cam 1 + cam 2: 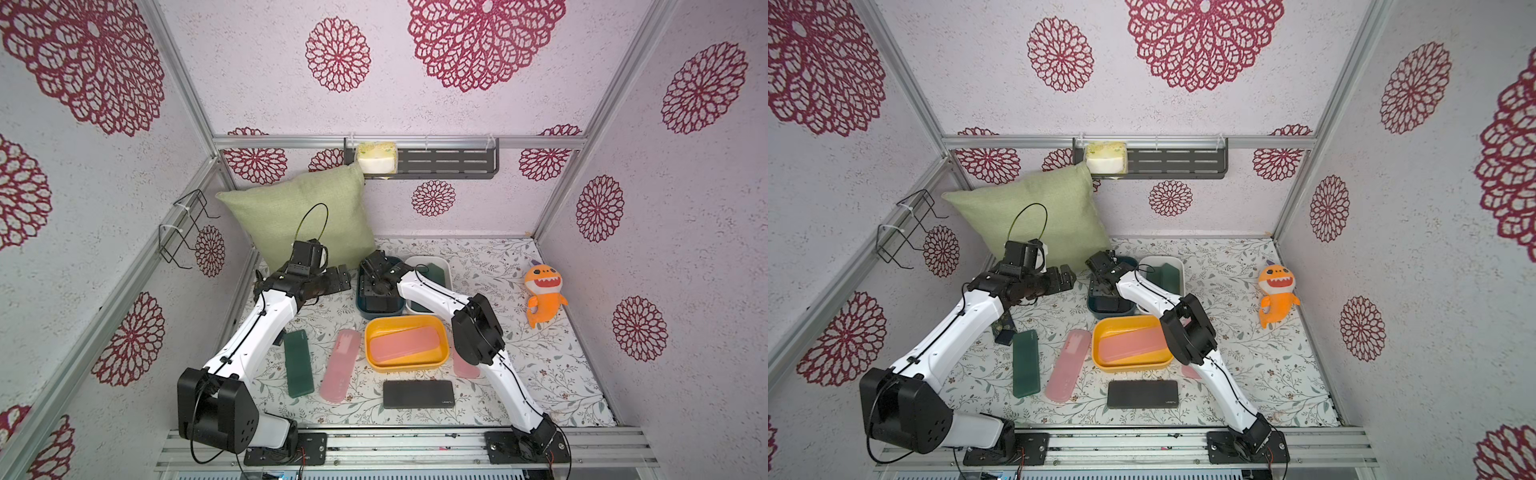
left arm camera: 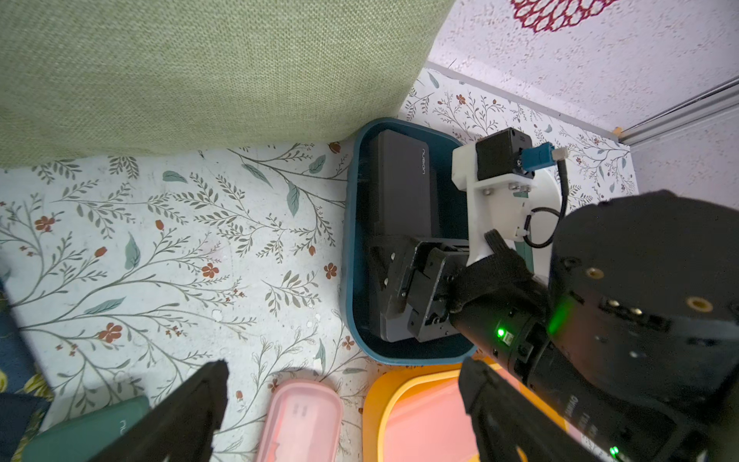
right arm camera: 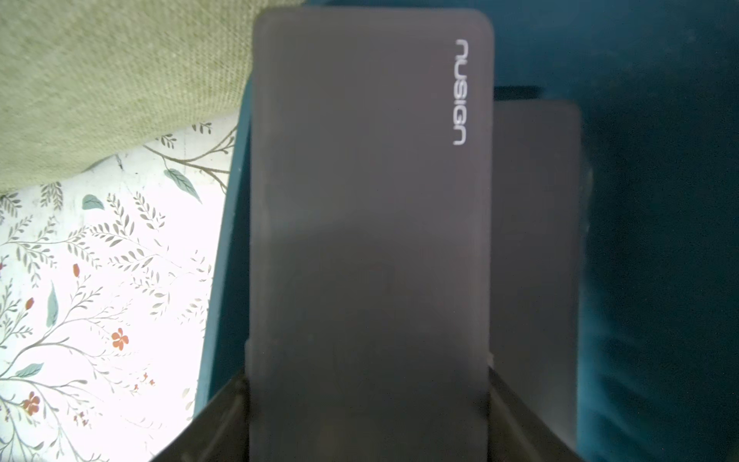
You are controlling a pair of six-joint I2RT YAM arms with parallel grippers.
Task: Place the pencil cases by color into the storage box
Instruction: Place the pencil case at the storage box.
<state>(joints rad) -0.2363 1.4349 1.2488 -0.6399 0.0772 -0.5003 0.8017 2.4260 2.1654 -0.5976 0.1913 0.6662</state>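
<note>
Floral-print tabletop [image 1: 540, 374], pink walls with red medallions. The right gripper [image 1: 376, 286] is clamped on the end of a black pencil case [image 3: 368, 200], lowered into the dark blue bin [image 2: 352, 240] — a second black case [image 3: 536, 240] lies beside it there. The left gripper [image 1: 338, 275] hangs spread wide and empty, near the green pillow [image 1: 299, 216]. One pink case [image 1: 403, 343] sits in the yellow bin [image 1: 372, 332], a green case [image 1: 436, 270] in the white bin [image 1: 448, 266] — a loose green case [image 1: 298, 363], loose pink case [image 1: 340, 365] and loose black case [image 1: 417, 393] lie on the table.
</note>
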